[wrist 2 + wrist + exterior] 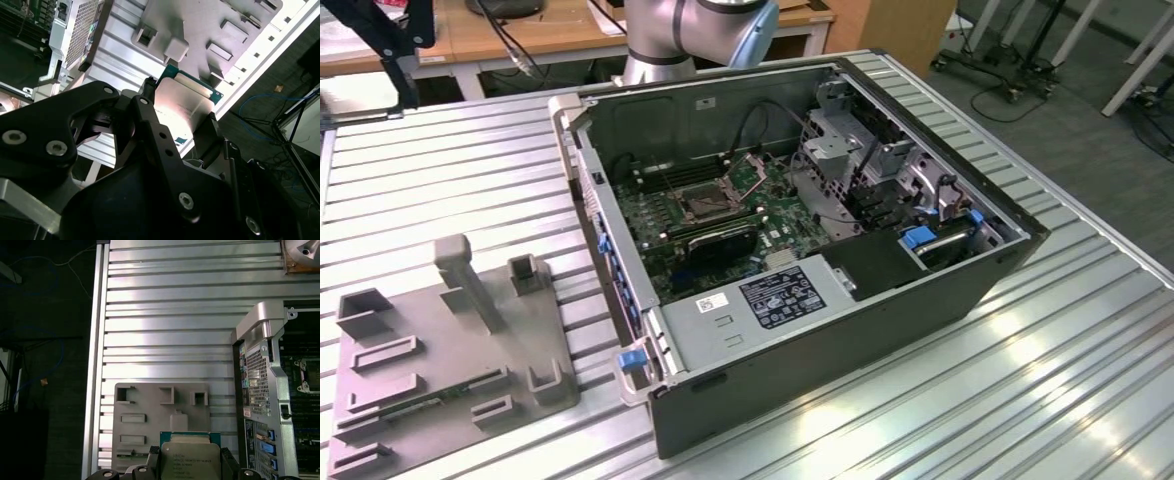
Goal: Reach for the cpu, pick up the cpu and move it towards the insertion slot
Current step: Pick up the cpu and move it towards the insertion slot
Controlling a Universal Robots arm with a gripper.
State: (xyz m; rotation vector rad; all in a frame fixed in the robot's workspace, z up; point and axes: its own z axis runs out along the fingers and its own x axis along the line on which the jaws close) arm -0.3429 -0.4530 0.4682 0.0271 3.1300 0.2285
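- The cpu (190, 460): flat square chip, silvery top, thin green rim, clamped at two opposite edges by the gripper (189, 455).
- The insertion slot (698, 207): dark square socket, silvery frame, on the green board, apart from the cpu.

Table (1067, 400): it carries the computer case (854, 340) and the fixture (440, 370), one beside the other.
Computer case: in the middle of the table, lying on its side, open face up.
Fixture: on the table, to the exterior view's left of the case, apart from it.
Motherboard (654, 215): inside the case, flat on its bottom.
Insertion slot (699, 206): on the motherboard, near its middle.
Power supply (781, 295): inside the case, at the end nearest the exterior view.
Arm (687, 35): behind the case in the exterior view.
Cpu (190, 462): between the fingers of the gripper (180, 102), above the fixture, well apart from the insertion slot.
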